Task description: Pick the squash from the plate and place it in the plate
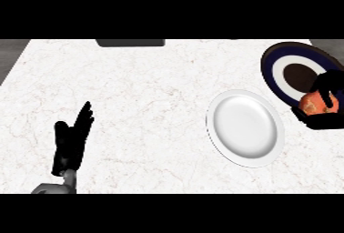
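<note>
2 plates sit on the right half of the white marbled counter: a plain white plate lying bare nearer the middle, and a dark plate with a white ring and a dark centre at the far right corner, close beside the white one but not overlapping it. The orange squash is at the near rim of the dark plate, just to the right of the white plate's upper right edge. The right hand comes in from the view's right edge and is wrapped around the squash, with black fingers curled over its top and far side and the palm below it, so only part of the orange skin shows between them. Whether the squash is resting on the dark plate's rim or is lifted off it cannot be told from this angle. The left hand shows at the lower left, well apart from both plates, resting with its fingers straight and pointing up the view, holding nothing; a bit of its grey forearm shows beneath it. 1 flat dark object lies at the counter's far edge, cut off by the view's upper limit.
</note>
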{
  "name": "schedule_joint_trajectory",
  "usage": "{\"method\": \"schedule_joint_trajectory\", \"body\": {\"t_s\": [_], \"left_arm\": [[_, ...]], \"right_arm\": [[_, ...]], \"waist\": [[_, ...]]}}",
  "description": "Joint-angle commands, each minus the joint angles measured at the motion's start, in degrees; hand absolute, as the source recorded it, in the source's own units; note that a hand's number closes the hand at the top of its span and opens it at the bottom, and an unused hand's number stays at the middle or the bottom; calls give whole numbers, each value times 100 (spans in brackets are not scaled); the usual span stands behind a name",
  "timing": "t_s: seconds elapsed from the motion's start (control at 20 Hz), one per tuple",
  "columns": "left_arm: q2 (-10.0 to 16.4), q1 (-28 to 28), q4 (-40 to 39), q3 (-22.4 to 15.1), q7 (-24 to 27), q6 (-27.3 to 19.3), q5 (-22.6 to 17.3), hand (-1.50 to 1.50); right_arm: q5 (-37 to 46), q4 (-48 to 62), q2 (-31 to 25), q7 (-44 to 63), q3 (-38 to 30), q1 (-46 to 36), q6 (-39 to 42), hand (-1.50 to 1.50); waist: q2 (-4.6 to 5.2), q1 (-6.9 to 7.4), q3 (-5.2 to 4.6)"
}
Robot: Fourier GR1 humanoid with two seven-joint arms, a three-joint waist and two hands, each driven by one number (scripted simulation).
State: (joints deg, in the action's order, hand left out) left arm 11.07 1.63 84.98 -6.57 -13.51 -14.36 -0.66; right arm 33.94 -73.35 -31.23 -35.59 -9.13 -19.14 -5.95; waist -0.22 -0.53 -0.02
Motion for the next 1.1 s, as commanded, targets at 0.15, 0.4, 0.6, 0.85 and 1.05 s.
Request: {"method": "schedule_joint_trajectory", "body": {"t_s": [0.15,0.4,0.6,0.85,1.05], "left_arm": [[106,-88,25,179,72,339,-76,0],[-8,-138,56,209,142,333,17,0],[-263,595,-380,133,-95,186,162,0],[-286,93,-10,-14,-1,180,279,0],[-68,452,-251,210,-13,453,109,0]], "right_arm": [[-215,1330,-372,-183,-677,-628,134,150],[217,2440,-256,-17,-510,-1443,-173,150],[497,3748,-525,-379,-566,-2194,-422,150],[896,4854,-827,-399,-460,-2588,-418,150],[1269,5443,-748,-346,-136,-2913,-189,150]], "waist": [[35,116,4],[39,142,4],[74,186,8],[93,286,13],[158,410,19]]}}
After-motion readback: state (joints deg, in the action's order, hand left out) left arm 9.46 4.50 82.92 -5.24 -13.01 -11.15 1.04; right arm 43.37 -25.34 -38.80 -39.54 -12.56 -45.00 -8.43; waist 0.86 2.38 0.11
